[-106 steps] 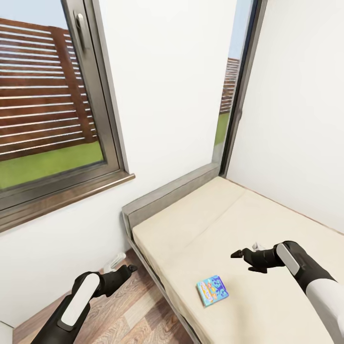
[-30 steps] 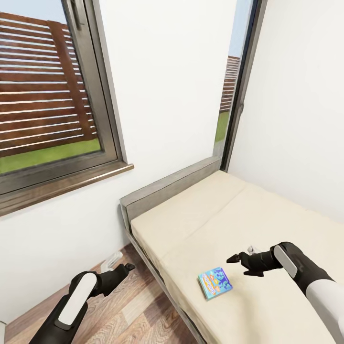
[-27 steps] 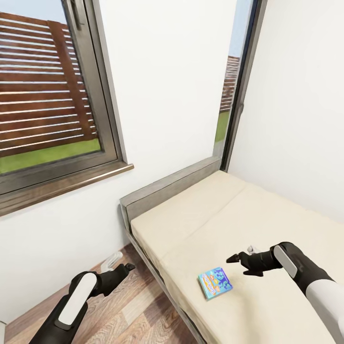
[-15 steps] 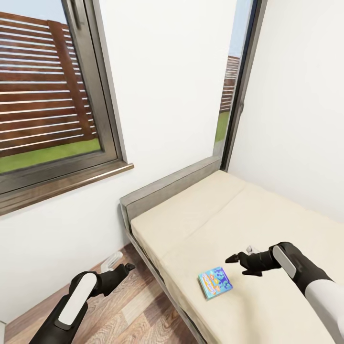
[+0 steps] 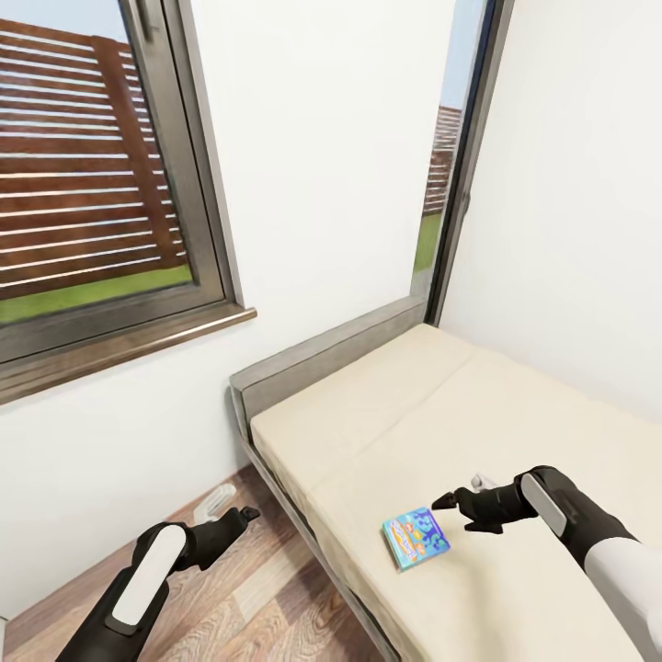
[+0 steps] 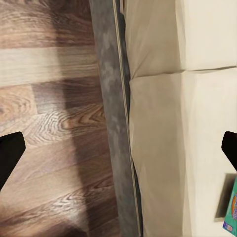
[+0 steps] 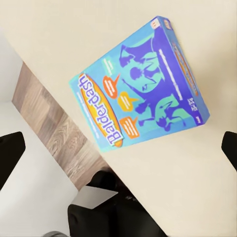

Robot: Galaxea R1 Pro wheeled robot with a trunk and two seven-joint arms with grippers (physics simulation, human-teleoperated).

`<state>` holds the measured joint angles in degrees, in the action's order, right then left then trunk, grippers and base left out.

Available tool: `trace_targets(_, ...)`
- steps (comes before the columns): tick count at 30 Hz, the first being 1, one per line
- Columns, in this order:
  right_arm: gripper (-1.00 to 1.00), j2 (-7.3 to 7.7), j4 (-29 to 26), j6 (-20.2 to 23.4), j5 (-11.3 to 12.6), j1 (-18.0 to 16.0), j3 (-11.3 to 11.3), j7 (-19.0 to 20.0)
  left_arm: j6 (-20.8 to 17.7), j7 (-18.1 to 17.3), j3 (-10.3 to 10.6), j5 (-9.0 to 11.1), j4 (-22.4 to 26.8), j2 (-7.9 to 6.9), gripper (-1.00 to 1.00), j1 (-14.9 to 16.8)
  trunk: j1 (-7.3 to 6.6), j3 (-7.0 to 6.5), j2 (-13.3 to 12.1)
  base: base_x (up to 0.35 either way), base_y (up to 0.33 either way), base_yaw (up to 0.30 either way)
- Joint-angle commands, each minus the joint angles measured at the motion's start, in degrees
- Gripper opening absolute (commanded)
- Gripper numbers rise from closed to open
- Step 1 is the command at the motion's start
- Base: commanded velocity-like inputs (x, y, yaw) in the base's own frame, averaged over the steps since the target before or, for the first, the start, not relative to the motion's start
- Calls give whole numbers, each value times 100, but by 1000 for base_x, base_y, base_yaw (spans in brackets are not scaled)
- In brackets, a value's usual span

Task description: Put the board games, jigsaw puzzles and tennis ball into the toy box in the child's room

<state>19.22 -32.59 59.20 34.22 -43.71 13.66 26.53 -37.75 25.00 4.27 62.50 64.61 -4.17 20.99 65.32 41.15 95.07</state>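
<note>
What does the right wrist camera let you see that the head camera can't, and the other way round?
Right wrist view alone: the printing on the light-blue board game, which reads "Balderdash", with purple figures. Head view alone: the windows, the brown fence outside, the grey headboard, and both arms, the right gripper hovering just beside the game and the left gripper over the floor. Both share: the game lying flat on the beige bed near its edge, and the wood floor.
</note>
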Motion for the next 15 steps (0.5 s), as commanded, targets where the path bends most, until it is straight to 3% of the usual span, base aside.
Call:
trace_targets(1, 100, 6, -2, -2, -49, -5, 28, 60, 1, 57, 13, 61, 8, -5, 100, 5, 22, 24, 45, 0, 0, 0)
trace_targets(15, 100, 11, -7, -5, -55, -6, 44, 61, -2, 57, 12, 61, 8, -4, 100, 3, 330, 275, 606, 0, 0, 0)
